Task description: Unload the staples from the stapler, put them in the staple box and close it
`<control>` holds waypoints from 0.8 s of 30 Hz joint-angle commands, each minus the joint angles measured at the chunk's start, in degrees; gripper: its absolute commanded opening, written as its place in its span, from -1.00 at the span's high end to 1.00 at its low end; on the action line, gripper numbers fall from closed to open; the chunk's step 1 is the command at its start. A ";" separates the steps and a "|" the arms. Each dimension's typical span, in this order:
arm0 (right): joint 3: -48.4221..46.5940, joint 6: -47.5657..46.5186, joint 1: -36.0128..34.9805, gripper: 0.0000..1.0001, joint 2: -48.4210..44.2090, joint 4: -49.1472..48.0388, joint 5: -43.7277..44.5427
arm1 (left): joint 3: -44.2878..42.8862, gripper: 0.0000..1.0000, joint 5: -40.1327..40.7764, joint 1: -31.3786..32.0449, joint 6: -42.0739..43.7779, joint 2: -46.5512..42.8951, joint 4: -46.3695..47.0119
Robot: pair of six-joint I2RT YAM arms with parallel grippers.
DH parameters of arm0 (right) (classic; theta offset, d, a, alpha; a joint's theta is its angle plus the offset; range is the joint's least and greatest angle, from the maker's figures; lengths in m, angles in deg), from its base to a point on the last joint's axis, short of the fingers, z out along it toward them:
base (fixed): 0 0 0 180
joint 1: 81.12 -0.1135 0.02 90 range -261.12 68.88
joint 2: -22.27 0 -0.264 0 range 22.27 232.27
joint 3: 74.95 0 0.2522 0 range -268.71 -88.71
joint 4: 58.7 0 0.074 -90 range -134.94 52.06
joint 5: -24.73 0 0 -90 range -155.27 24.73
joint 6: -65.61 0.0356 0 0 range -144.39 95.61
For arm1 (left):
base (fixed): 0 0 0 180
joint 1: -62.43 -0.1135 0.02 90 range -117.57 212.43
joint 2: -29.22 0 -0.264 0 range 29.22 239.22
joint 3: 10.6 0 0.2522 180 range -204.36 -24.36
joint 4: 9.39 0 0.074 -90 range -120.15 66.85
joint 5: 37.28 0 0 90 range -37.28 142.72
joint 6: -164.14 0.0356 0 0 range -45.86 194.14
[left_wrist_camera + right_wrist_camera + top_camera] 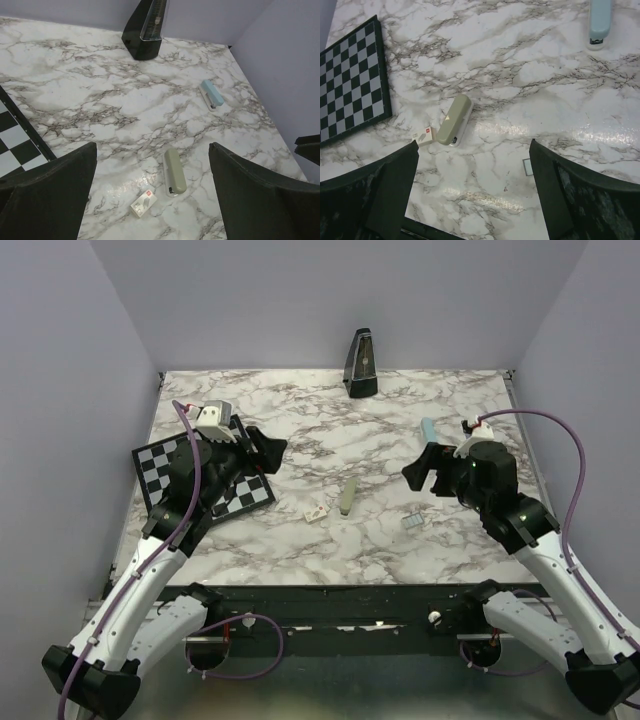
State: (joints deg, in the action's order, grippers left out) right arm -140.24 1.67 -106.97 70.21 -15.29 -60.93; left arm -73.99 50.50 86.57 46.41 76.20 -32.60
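The sage-green stapler (347,497) lies closed on the marble table near the middle front. It also shows in the left wrist view (174,171) and in the right wrist view (454,120). My left gripper (262,452) is open and empty, held above the table to the left of the stapler. My right gripper (425,470) is open and empty, held above the table to the right of it. Neither gripper touches the stapler.
A small white block (318,511) lies just left of the stapler. A pale blue stapler (427,429) lies at the right. A small grey tile (412,524) lies front right. A black metronome (361,364) stands at the back. A checkerboard (160,462) lies left.
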 commanded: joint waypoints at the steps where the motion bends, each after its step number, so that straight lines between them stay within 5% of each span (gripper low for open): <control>1: -2.35 0.92 0.18 -1.00 0.57 0.67 1.29 | 1.11 -0.98 1.78 0.38 -0.40 -0.66 1.81; 11: -2.17 15.93 -1.57 -0.78 10.23 -1.52 -2.06 | 0.58 -0.98 9.59 0.38 -0.40 -0.58 -0.65; 21: -22.11 27.44 -17.30 -0.37 41.68 12.25 16.82 | 0.85 -0.97 20.49 0.38 -0.14 -2.86 -3.20; 24: -27.74 27.81 -18.09 -0.33 50.82 14.64 14.04 | 0.93 -0.97 21.03 0.38 0.13 -3.39 -3.38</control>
State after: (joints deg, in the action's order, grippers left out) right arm -162.25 25.17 -123.51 112.75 -8.73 -51.16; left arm -73.61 66.85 86.57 46.06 74.06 -35.38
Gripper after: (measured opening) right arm 0.682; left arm 0.988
